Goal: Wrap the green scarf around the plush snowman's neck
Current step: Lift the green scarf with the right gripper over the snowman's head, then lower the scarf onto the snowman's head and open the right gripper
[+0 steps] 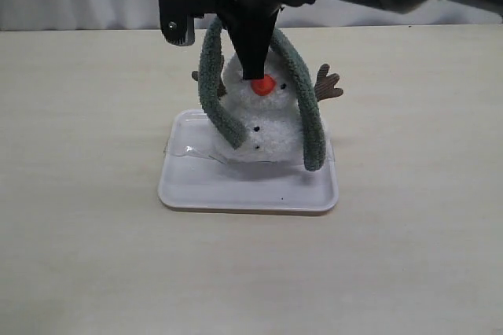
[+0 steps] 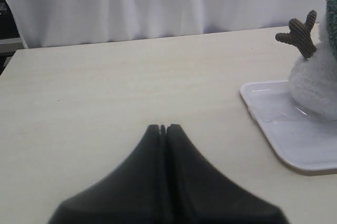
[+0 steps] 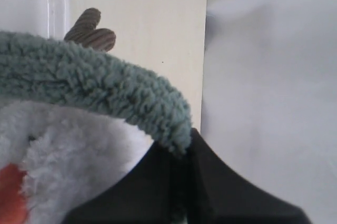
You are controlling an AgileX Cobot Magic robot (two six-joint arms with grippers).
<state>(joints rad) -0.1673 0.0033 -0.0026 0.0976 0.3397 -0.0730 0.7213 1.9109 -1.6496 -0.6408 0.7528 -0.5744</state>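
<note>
The plush snowman (image 1: 271, 127) stands upright on a white tray (image 1: 236, 189), with its orange nose (image 1: 264, 85) facing the camera and a brown twig arm (image 1: 328, 83) sticking out. The green scarf (image 1: 306, 107) arches over its head, one strand hanging down each side of the body. My right gripper (image 1: 255, 71) points down in front of the head, shut on the scarf's middle (image 3: 105, 87). The neck crease is mostly hidden behind the nose and scarf. My left gripper (image 2: 162, 128) is shut and empty over bare table, apart from the tray (image 2: 284, 129).
The tray lies in the middle of a pale wooden table (image 1: 86, 193). A white curtain (image 2: 158, 3) hangs behind the table's far edge. A thin clear plastic sheet (image 1: 189, 150) lies under the snowman on the tray.
</note>
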